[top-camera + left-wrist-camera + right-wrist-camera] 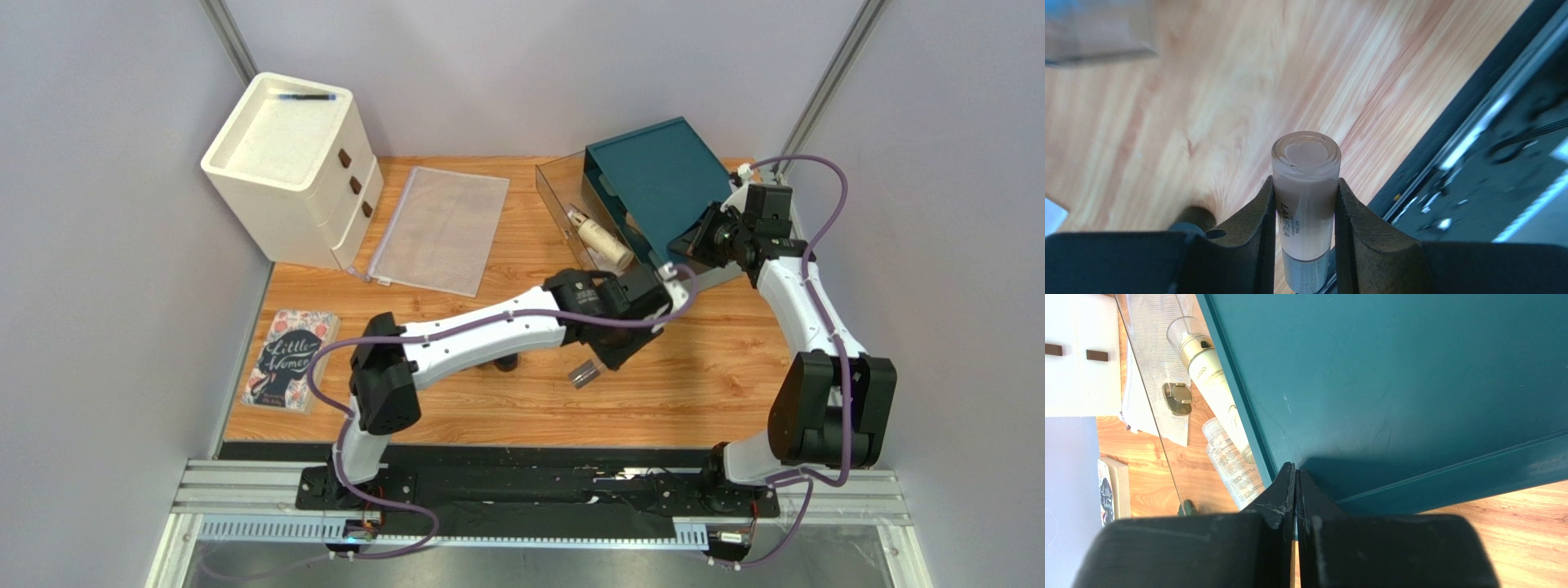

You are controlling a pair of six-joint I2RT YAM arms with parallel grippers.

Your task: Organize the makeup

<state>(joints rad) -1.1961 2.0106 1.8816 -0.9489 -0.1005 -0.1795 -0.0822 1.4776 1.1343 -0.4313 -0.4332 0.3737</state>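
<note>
My left gripper [1305, 191] is shut on a pinkish-beige tube [1306, 153] with a silver cap, both pads pressed against its sides, above the wooden table. From above, the left gripper [601, 353] hangs over the table's middle, the tube [584, 375] sticking out below it. My right gripper [1296, 468] is shut, its tips against the edge of the teal box's flat top, and the box's clear drawer is pulled out. Inside lie a cream bottle [1214, 380] with a gold collar and a clear bottle [1232, 465]. A dark round piece [505, 363] peeks from under the left arm.
A white drawer unit [294, 153] stands at the back left. A clear zip pouch [436, 227] lies beside it. An illustrated book [291, 358] rests at the left edge. The black rail [528, 472] with both arm bases runs along the near edge.
</note>
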